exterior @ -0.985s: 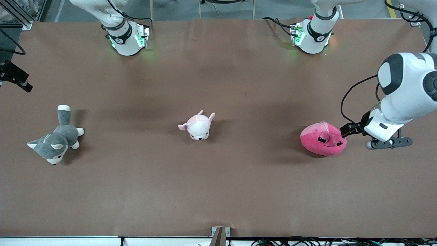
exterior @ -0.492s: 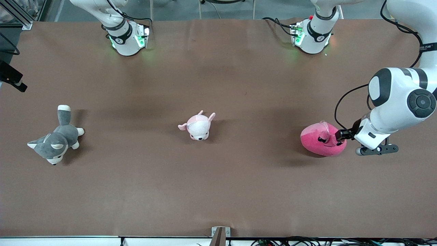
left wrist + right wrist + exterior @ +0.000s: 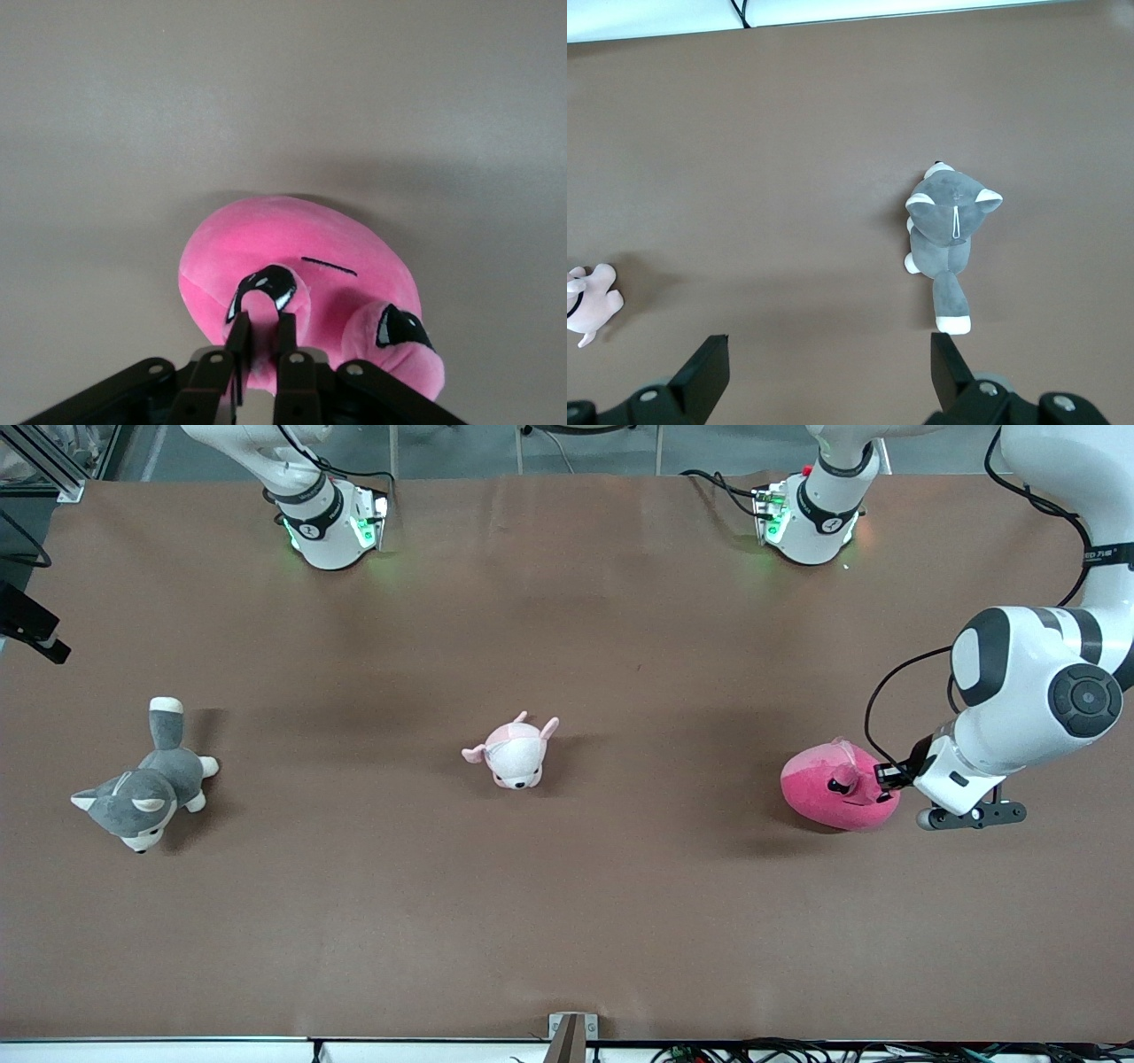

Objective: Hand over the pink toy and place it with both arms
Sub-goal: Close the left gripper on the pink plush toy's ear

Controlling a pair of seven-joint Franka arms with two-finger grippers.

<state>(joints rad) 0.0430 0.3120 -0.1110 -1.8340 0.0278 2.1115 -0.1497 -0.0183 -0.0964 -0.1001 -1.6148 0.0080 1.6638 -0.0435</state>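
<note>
Front view shows the pink toy [image 3: 837,788] lying on the brown tabletop [image 3: 567,886] toward the left arm's end, with the left arm reaching down to it from above. The left end effector [image 3: 879,777] sits at the toy's edge, and in the left wrist view its two fingers [image 3: 237,341] are pressed together on a small raised bump of plush beside one black eye, pinching the pink toy [image 3: 297,283]. The toy's thin mouth line and second eye show just past the fingers. The toy rests on the tabletop.

A pale pink-and-white puppy [image 3: 514,751] lies near the middle of the tabletop, well apart from the pink toy. A grey-and-white husky [image 3: 146,784] lies toward the right arm's end.

In the right wrist view the right end effector [image 3: 828,376] hangs high over the tabletop with its fingers spread wide and nothing between them, looking down on the husky [image 3: 948,243] and part of the puppy [image 3: 589,301]. The right arm waits.
</note>
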